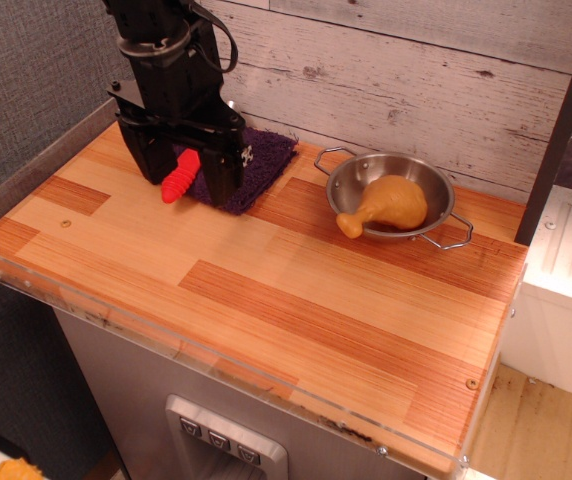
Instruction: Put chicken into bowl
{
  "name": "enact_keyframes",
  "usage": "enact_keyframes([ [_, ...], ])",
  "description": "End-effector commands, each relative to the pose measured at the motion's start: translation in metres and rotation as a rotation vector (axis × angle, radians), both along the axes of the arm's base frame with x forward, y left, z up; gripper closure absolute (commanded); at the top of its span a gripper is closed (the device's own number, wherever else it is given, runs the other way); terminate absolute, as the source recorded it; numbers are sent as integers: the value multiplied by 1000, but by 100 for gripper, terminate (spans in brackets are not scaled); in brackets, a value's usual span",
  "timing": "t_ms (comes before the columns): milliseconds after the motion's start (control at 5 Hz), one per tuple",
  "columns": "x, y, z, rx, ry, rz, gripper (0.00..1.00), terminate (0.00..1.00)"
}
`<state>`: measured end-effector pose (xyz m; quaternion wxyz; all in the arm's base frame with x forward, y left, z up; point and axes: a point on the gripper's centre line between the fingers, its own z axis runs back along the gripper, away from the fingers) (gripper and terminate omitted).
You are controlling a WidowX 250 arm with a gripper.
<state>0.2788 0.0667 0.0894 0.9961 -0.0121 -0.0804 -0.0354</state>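
Note:
The golden-tan chicken drumstick [389,204] lies in the shiny steel bowl [438,216] at the back right of the table. Its rounded end rests inside and its bone end pokes over the front-left rim. My gripper [184,178] is far to the left of the bowl, above the purple towel. It is open and empty, with its two black fingers standing on either side of the red spoon handle [180,176].
A dark purple towel [264,156] lies at the back left with the red-handled spoon on it. A grey plank wall runs behind the table. A black post [562,120] stands at the right. A clear plastic lip edges the table's front.

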Motion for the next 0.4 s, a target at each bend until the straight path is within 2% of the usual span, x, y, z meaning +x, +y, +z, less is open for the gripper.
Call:
enact_keyframes([
  [0,-4,-2,12,9,-26,-32,0,0],
  [200,-4,-2,12,9,-26,-32,0,100],
])
